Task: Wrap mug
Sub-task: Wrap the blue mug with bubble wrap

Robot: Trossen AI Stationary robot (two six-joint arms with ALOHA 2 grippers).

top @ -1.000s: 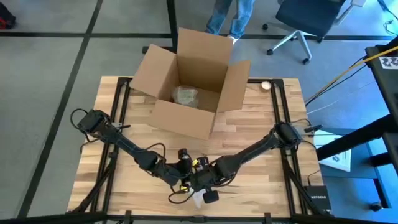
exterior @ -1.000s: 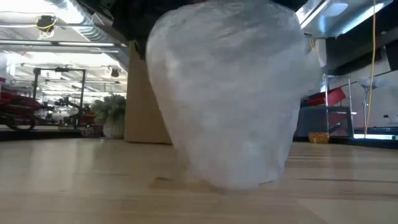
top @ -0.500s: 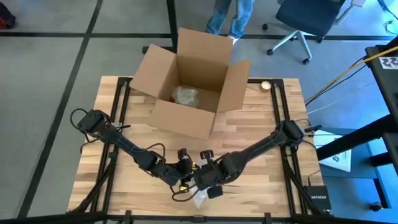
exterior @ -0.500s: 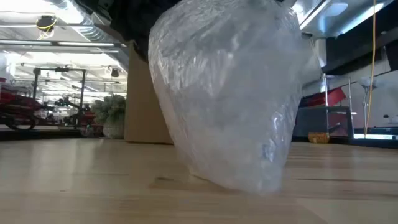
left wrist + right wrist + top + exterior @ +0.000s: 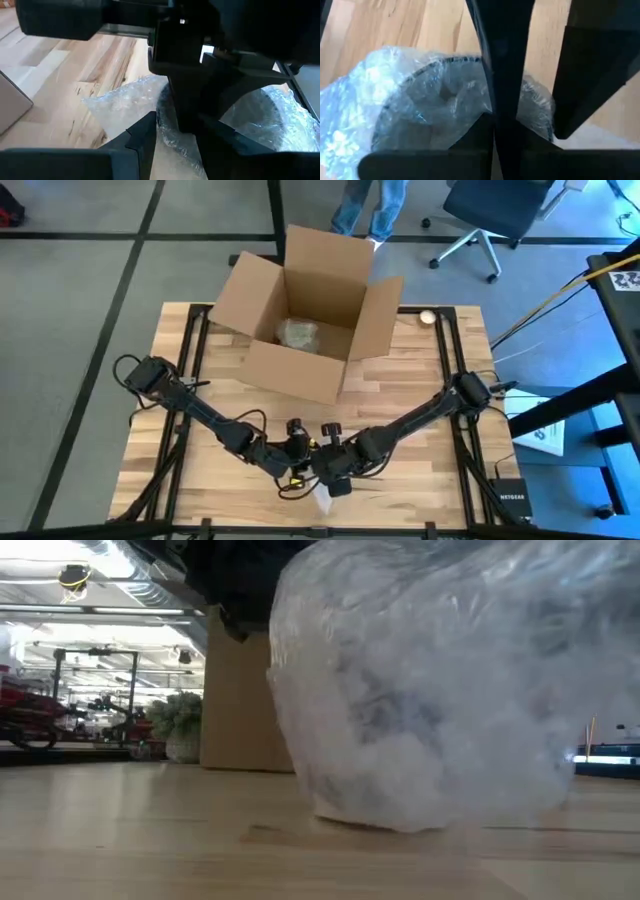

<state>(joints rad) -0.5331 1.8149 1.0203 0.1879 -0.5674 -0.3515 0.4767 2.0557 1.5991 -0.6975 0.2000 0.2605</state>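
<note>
A dark mug (image 5: 445, 62) stands inside a bundle of clear bubble wrap (image 5: 430, 690) that rests on the wood near the table's front edge (image 5: 322, 498). Both grippers meet right over it. My left gripper (image 5: 175, 145) comes from the left and has its fingers astride the wrapped mug's wall. My right gripper (image 5: 330, 476) reaches in from the right and points down, shut, onto the same spot. In the low view the bundle hides most of both grippers. My left gripper pinches the mug's dark rim (image 5: 162, 120), with the bubble wrap on it, between its two fingers; how many layers I cannot tell. It comes slanting down from the table's left. The bundle's base stays on the table. My right gripper meets the wrap (image 5: 186, 131) at the mug's mouth with its shut fingers (image 5: 185, 100), from above. Whether a layer sits between them is hidden by the fingers themselves.
An open cardboard box (image 5: 330, 270) stands at the table's far middle with a wrapped item (image 5: 297, 333) inside. A small round object (image 5: 428, 317) lies at the far right. Past the table stand a person's legs (image 5: 370, 205) and an office chair (image 5: 490, 220).
My right gripper has moved a little toward the far edge, closer to my left gripper. The wrapped bundle has tipped and swung toward the table's right and near edge, its base staying on the wood; it fills more of the low view.
</note>
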